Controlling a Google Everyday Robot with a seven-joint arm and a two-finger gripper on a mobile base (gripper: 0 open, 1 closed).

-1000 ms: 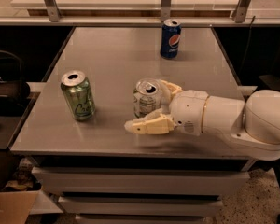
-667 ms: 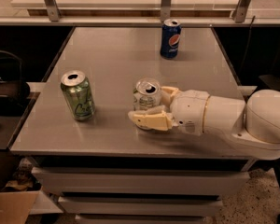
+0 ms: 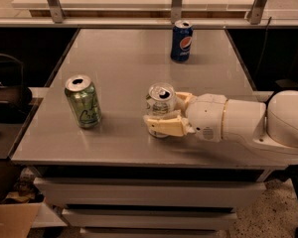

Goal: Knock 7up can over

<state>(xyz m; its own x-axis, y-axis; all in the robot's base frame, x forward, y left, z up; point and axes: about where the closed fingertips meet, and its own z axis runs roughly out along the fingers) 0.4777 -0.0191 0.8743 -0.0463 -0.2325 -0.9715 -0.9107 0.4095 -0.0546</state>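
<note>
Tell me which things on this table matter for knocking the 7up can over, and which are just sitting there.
In the job: 7up can, upright near the front edge; gripper, clamped on it from the right.
Just lying about: green can, left; Pepsi can, far side.

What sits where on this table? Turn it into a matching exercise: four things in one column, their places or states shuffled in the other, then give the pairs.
Column A
1. 7up can
2. green can
3. Pepsi can
4. pincer

Column B
a. upright near the far edge of the table
b. upright on the left, standing alone
c. reaching in from the right, closed on a can
d. upright near the front middle, gripped from both sides

Pairs: 1-d, 2-b, 3-a, 4-c
</note>
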